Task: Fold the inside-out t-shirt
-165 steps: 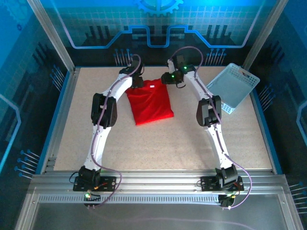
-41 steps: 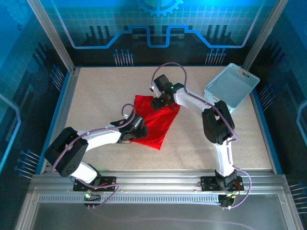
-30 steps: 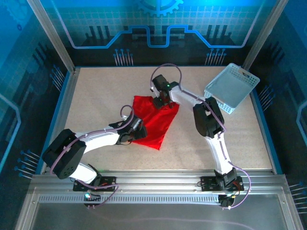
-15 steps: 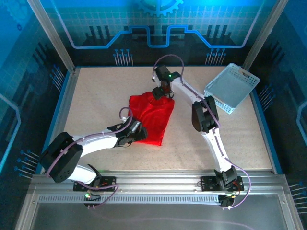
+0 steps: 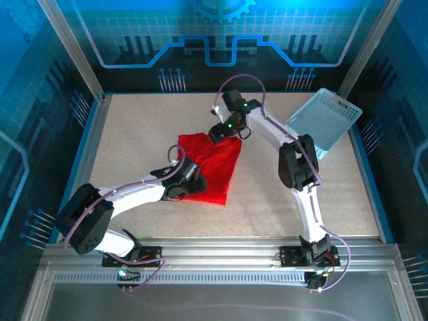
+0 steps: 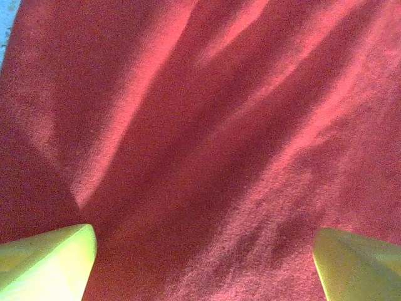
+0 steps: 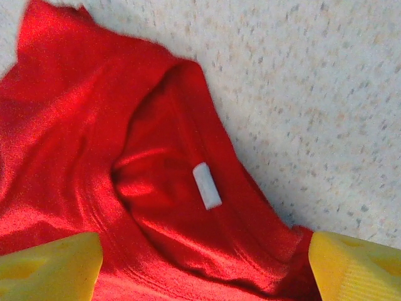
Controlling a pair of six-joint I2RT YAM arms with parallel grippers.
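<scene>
Right end effector (image 7: 202, 268) open, collar (image 7: 232, 166) just beneath; left end effector (image 6: 202, 263) open over t-shirt (image 5: 217, 164): pinch one layer and you skew the fold.

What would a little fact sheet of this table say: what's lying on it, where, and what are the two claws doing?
Shirt: red t-shirt, wrinkled, lying near the middle of the table
Collar: neck opening at the shirt's far end, with a small white label showing inside
Left gripper: open, fingers spread just over the shirt's near-left part
Right gripper: open, above the collar
Basket: light blue mesh basket, far right, apart from the shirt
Fold: not yet a neat shape
</scene>
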